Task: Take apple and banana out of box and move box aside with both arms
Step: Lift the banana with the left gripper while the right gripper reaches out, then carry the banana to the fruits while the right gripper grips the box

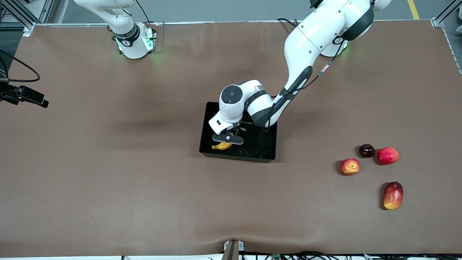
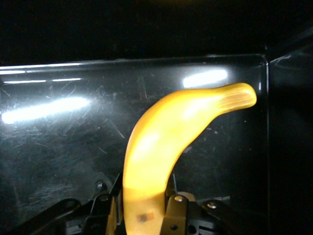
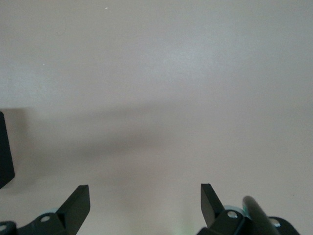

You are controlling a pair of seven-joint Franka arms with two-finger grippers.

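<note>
My left gripper (image 1: 226,141) reaches down into the black bin (image 1: 263,156) at the middle of the table. It is shut on the yellow banana (image 1: 221,146), held low inside the bin at its right-arm end. In the left wrist view the banana (image 2: 166,142) curves out from between the left gripper's (image 2: 144,210) fingers, over the glossy bin floor (image 2: 58,147). The streaked red-and-yellow apple (image 1: 349,166) lies on the table toward the left arm's end. My right gripper (image 3: 145,196) is open and empty over bare table; it shows at the left edge of the front view.
Beside the apple lie a dark round fruit (image 1: 366,150), a plain red round fruit (image 1: 388,155) and, nearer the front camera, a red-and-yellow mango (image 1: 393,195). My black right gripper juts in at the right arm's end of the table.
</note>
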